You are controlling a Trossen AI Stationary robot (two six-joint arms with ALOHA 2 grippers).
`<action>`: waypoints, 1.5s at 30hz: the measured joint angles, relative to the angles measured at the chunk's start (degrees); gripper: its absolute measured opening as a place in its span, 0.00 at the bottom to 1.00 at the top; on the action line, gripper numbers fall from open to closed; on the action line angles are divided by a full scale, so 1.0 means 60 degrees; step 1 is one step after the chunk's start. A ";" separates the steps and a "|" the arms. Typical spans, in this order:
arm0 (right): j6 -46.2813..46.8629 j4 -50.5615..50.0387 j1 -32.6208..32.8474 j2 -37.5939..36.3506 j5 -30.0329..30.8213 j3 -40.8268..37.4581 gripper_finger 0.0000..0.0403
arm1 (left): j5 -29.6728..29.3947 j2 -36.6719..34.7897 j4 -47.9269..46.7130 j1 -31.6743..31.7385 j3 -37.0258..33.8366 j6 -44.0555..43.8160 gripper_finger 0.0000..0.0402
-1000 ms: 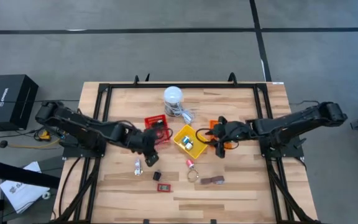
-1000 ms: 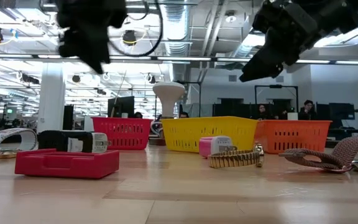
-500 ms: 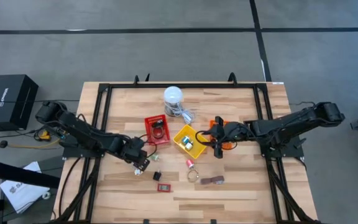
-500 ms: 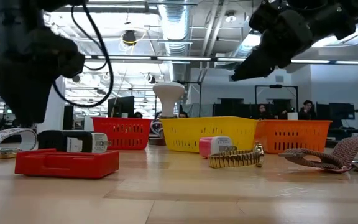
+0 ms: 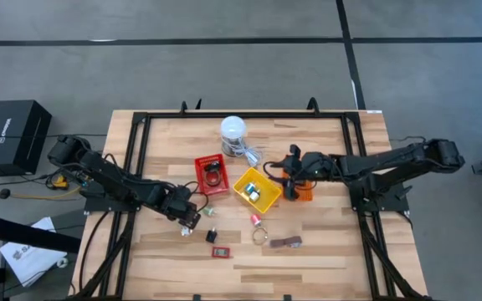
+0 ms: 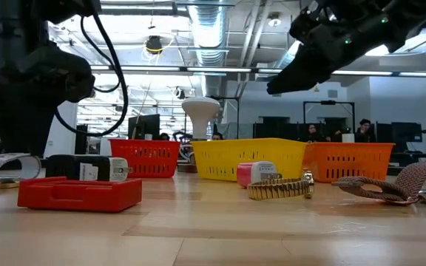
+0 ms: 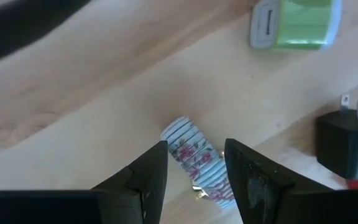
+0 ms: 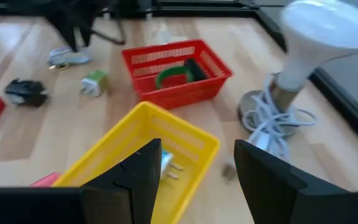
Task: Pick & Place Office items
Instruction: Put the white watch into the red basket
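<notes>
A: Left gripper (image 5: 189,219) status?
B: Down low at the table's front-left, fingers (image 7: 148,177) spread and straddling a white patterned band (image 7: 197,163) lying on the wood. Pads are on either side of it, not closed on it. Nothing held.

A: What else is near it?
B: Green-and-white charger plug (image 7: 297,23) just beyond, black plug adapter (image 7: 348,147) off to one side. A flat red case (image 5: 218,251) sits further toward the front edge.

A: Right gripper (image 5: 289,186)?
B: Up in the air between the yellow tray (image 5: 255,189) and the orange tray (image 5: 302,191). Fingers (image 8: 263,177) apart, empty. Its wrist camera looks across the yellow tray toward the red tray (image 8: 176,71).

A: Tray contents?
B: Red tray has a green ring (image 8: 174,77) and a dark piece behind it. Yellow tray has a couple of small white/blue pieces (image 8: 167,163). Can't tell what's in the orange one.

A: Loose items on the right?
B: Pink piece (image 6: 255,174), a metal watch band (image 6: 280,188) right in front of it, and a brown strap (image 6: 394,185) beside that, all on the table in front of the yellow tray. White lamp with cable (image 5: 234,134) stands at the back.
</notes>
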 joint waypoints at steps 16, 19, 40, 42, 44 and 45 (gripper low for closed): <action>-0.0070 0.0063 -0.0285 0.0000 -0.0018 0.0004 0.48 | 0.2244 0.0000 0.0204 0.0044 0.0000 -0.0738 0.38; -0.0073 0.0066 -0.0285 0.0000 -0.0018 0.0004 0.48 | 0.2292 -0.0110 0.0224 0.0047 0.0000 -0.0843 0.38; -0.0071 0.0016 -0.0275 0.0004 -0.0033 0.0007 0.48 | 0.2162 -0.0139 0.0843 -0.0746 -0.0273 -0.3173 0.38; -0.0063 0.0038 -0.0275 0.0004 -0.0033 0.0007 0.48 | 0.1784 -0.0142 0.0929 -0.0772 -0.0270 -0.3168 0.38; -0.0063 0.0045 -0.0275 0.0004 -0.0033 0.0007 0.48 | 0.1589 -0.0142 0.0875 -0.0772 -0.0273 -0.3167 0.38; -0.0063 0.0047 -0.0275 0.0004 -0.0033 0.0007 0.48 | 0.1578 -0.0142 0.0901 -0.0772 -0.0273 -0.3169 0.38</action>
